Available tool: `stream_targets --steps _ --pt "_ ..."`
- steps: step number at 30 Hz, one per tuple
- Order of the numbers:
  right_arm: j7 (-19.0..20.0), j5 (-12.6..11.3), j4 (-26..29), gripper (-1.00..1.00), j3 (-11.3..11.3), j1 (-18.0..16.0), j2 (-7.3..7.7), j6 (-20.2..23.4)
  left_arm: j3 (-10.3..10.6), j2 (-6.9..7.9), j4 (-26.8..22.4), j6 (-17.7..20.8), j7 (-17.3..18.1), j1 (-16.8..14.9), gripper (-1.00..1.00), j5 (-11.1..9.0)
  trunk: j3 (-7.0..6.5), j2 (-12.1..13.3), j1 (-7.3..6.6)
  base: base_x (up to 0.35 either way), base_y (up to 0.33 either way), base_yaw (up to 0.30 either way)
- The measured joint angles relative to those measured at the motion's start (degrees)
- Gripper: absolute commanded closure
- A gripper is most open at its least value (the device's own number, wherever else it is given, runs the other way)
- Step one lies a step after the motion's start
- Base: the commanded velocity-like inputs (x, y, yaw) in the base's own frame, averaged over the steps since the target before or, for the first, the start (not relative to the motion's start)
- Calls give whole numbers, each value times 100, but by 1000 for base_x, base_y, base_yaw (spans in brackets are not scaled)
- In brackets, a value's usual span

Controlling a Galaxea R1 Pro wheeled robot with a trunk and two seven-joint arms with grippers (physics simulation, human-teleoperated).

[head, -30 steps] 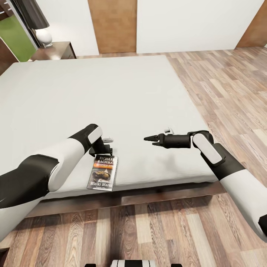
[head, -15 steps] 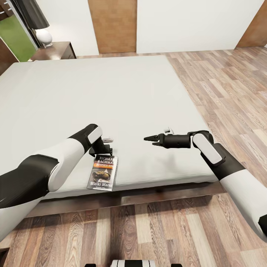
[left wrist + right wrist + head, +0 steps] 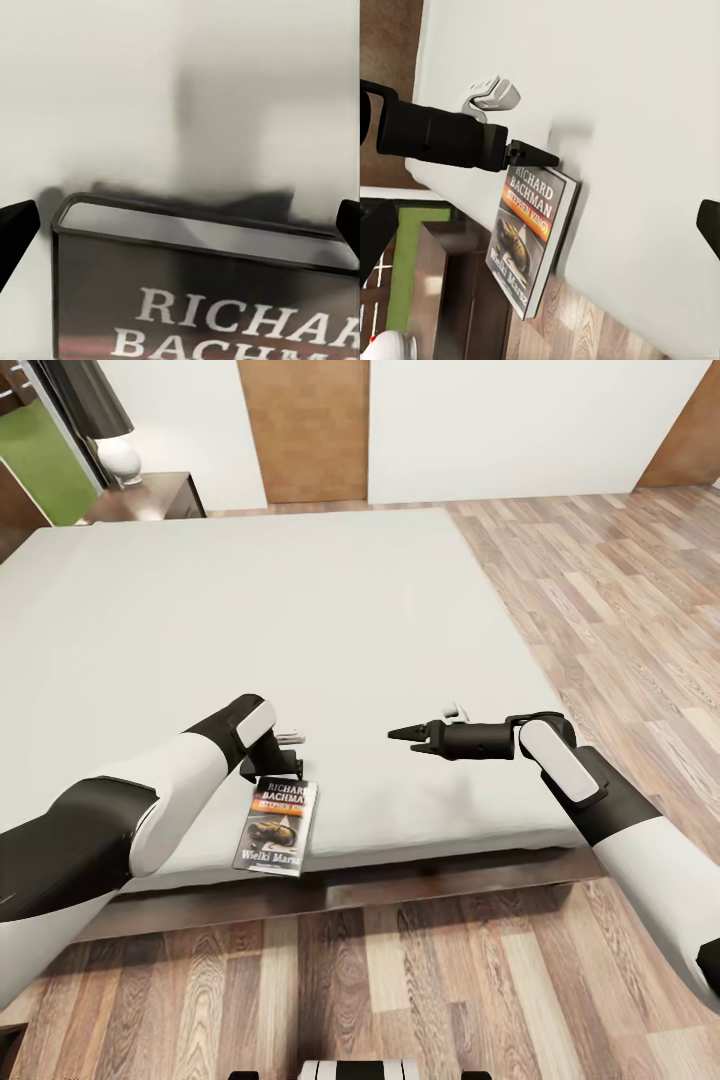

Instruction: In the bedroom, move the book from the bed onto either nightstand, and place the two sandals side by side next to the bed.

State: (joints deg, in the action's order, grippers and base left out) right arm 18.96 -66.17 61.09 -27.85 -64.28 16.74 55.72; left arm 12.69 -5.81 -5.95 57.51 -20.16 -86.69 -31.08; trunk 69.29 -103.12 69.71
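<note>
Item: thin dark-covered paperback book (image 3: 277,826) printed "Richard Bachman", with an orange band, a dark picture and the white title "Wielki Marsz"; lying flat, cover up, at the near edge of the plain off-white mattress (image 3: 300,630) of the wide low bed, its lower end reaching the mattress border above the dark brown wooden bed frame (image 3: 400,885). Left gripper (image 3: 180,217): positioned directly over the book's top edge, the two black fingertips spread wide to either side of the book and not closed on it; contact with the cover cannot be judged. Right gripper (image 3: 405,737): held level above the mattress, well apart from the book, its fingertips spread wide apart; it carries nothing. Surroundings: brown wood-plank floor (image 3: 600,590); low dark-brown nightstand (image 3: 150,497) beyond the bed's far corner, bearing a white-based lamp (image 3: 118,458) with dark shade. Status, judged: book not yet grasped or lifted; its transfer to a nightstand remains, as does placement of both sandals.
</note>
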Motion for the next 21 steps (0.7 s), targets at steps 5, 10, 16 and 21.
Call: stream_targets --steps 5,10,16,21 --pt "0 0 0 -100 0 0 0 0 2 0 0 0 2 0 -100 0 0 0 0 -36 0 0" --pt "0 0 0 -100 0 0 0 1 1 0 1 -2 -3 0 -100 -4 0 0 -1 -9 0 0" --pt "0 0 0 -100 0 0 0 1 3 0 1 0 0 0 -100 -4 0 0 -1 -1 0 0" --pt "0 0 0 -100 0 0 0 0 2 0 1 1 1 0 -100 -1 0 0 -1 0 0 0"
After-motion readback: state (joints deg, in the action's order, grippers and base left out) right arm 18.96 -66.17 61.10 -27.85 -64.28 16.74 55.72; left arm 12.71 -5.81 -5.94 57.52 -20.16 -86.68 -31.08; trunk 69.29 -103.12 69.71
